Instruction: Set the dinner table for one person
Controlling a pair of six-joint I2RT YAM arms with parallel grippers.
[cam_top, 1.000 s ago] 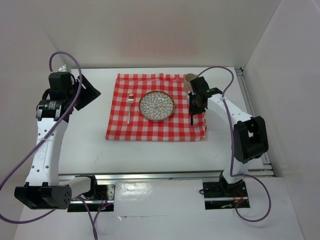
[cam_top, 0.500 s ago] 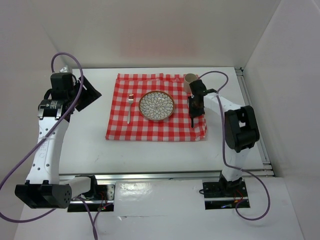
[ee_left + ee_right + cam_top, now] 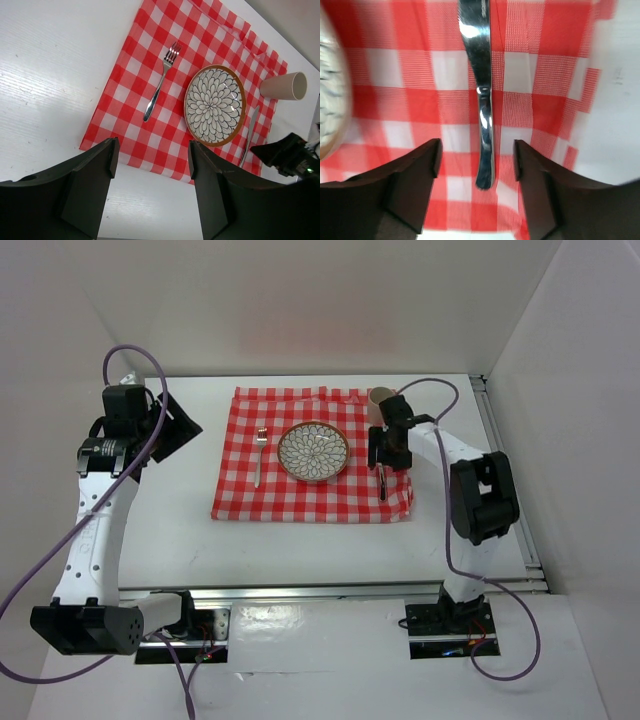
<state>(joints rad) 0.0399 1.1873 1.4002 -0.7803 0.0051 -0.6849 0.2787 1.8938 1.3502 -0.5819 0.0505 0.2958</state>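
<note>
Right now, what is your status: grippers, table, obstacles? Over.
Left gripper open, empty. Right gripper open above knife on cloth. Table also holds fork, plate, cup. Nothing in the way.

White links and black joint housings are used on both, left arm [image 3: 95, 525] and right arm [image 3: 445, 452] alike. A row of small holes is drilled along the left one's long link. Loose purple cables [image 3: 128, 352] are hung off each, and the fingers [image 3: 85, 192] are moulded in matte black.

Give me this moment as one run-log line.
right hand open over silver metal knife | knife flat on red-and-white checked cloth, right of round patterned plate | left hand open, empty
</note>
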